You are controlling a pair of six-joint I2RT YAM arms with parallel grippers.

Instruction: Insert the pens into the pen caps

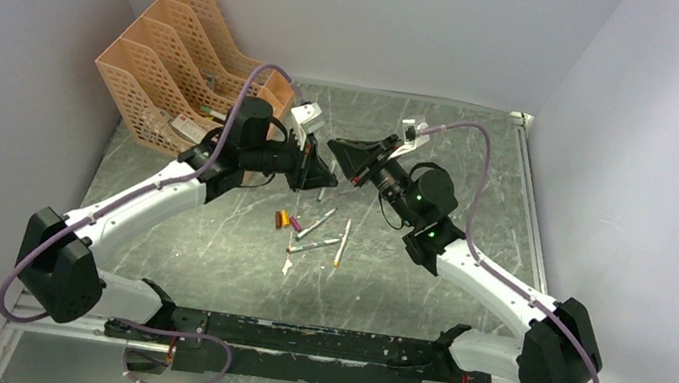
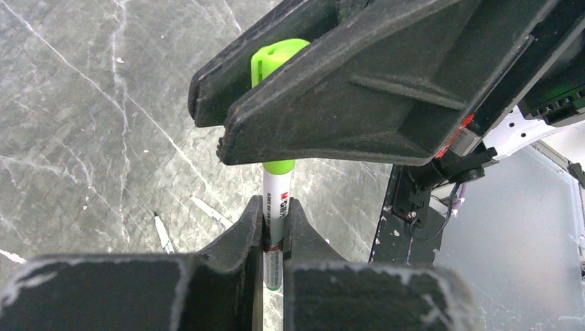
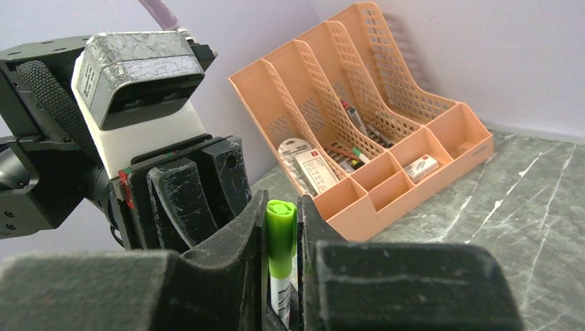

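Note:
My left gripper and right gripper meet tip to tip above the table's far middle. In the left wrist view my left gripper is shut on a white pen barrel. The barrel's upper end sits in a green pen cap, which is held between the right gripper's fingers. In the right wrist view my right gripper is shut on the green cap, with the white barrel below it. Three more pens lie on the table. Brown, yellow and magenta caps lie beside them.
An orange file organiser stands at the back left, holding boxes and markers; it also shows in the right wrist view. A tiny white scrap lies near the pens. Grey walls close in the table on three sides.

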